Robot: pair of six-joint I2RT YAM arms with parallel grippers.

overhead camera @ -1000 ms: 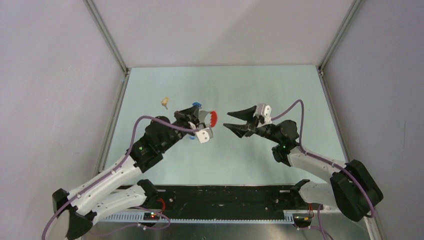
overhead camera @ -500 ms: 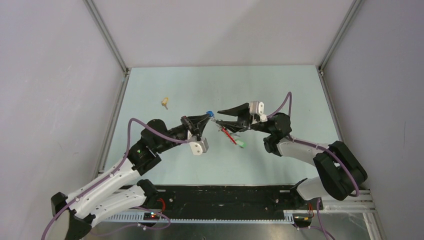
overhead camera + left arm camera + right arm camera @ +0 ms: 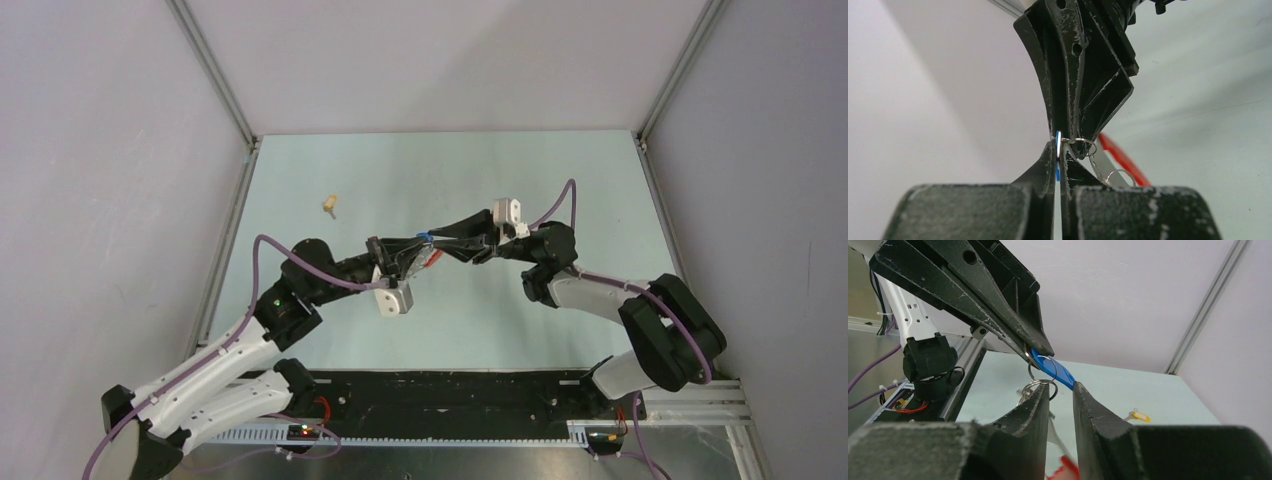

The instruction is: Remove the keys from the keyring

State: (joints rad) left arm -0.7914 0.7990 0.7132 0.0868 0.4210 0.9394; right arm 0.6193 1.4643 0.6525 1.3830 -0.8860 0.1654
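Two grippers: tips meet in the air over the middle of the table [image 3: 540, 170].
Left gripper [image 3: 1058, 150]: clamped flat on the head of the blue key [image 3: 1053, 369].
Right gripper [image 3: 1060, 390]: fingers a narrow gap apart at the small wire rings [image 3: 1040, 385]; grip cannot be told.
Keyring [image 3: 1120, 160]: red crescent hangs just below the tips, off the table.
Yellow key [image 3: 329, 206]: lies loose on the table, far left, well apart.
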